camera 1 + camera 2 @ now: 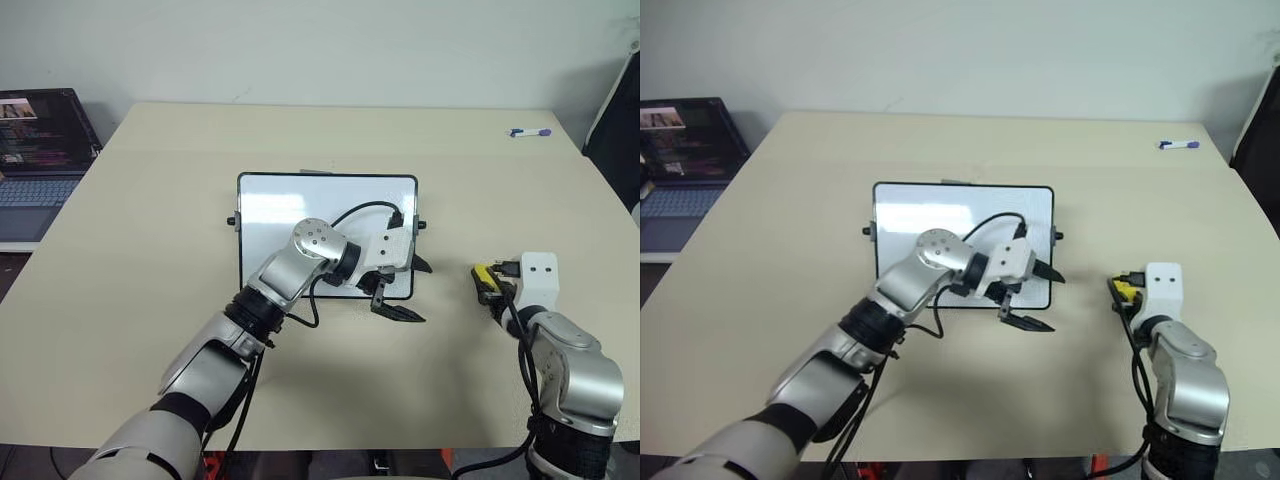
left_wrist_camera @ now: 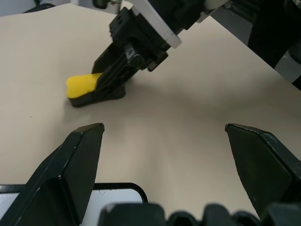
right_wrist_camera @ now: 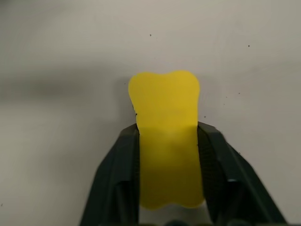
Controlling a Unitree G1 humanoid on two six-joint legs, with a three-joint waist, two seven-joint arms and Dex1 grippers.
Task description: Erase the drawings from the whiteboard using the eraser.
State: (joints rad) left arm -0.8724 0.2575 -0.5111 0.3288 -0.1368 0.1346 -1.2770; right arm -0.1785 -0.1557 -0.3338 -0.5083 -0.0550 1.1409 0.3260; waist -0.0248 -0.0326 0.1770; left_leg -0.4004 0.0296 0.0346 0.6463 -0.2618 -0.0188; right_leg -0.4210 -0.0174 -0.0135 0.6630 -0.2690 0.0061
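**Inspector:** Right, where is the eraser (image 1: 487,280), and which arm has it?

**Operator:** I have it on the bench (image 1: 140,250), well to the right of the whiteboard (image 1: 290,205). My right gripper (image 3: 168,162) has a finger on each long side of it; in the right wrist view the yellow block runs straight out between them, long axis in line with the fingers. I judge the grip light, perhaps loosening.

**Inspector:** And the left?

**Operator:** My left gripper (image 1: 405,290) hangs over the board's near right corner, fingers wide, nothing between them, pointing toward the eraser.

**Inspector:** Drawings?

**Operator:** I can make out no marks on the board's visible surface; the left arm covers part of it. The board lies to the left of the eraser, nearer my left arm.
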